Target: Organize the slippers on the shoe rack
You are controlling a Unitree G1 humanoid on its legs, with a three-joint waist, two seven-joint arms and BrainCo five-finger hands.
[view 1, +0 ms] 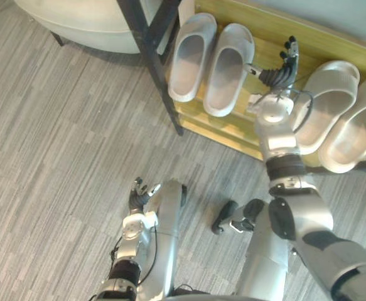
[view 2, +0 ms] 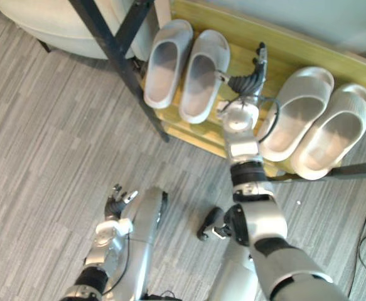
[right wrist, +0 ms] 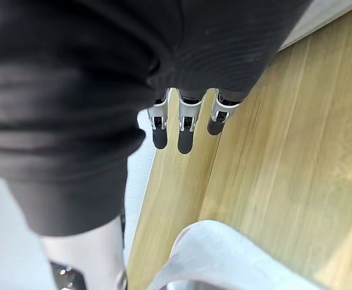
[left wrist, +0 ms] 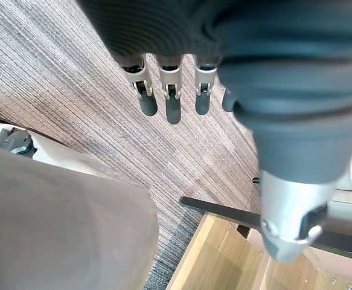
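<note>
Two pairs of pale grey slippers lie on the wooden shoe rack [view 1: 272, 30], toes toward the wall. The left pair [view 1: 192, 56] [view 1: 228, 69] sits side by side; the right pair [view 1: 329, 103] [view 1: 360, 128] lies angled at the rack's right end. My right hand [view 1: 284, 64] is stretched over the bare wood between the two pairs, open, fingers [right wrist: 185, 130] straight and holding nothing; a slipper's edge [right wrist: 224, 257] lies close beneath it. My left hand [view 1: 139, 192] hangs low over the floor, open and empty, its fingers [left wrist: 171, 99] relaxed above the carpet.
A black metal frame leg [view 1: 152, 53] slants down across the rack's left end to the floor. A pale rounded seat [view 1: 82, 22] stands at the back left. Grey striped carpet [view 1: 57, 157] covers the floor in front of the rack. A wall runs behind the shelf.
</note>
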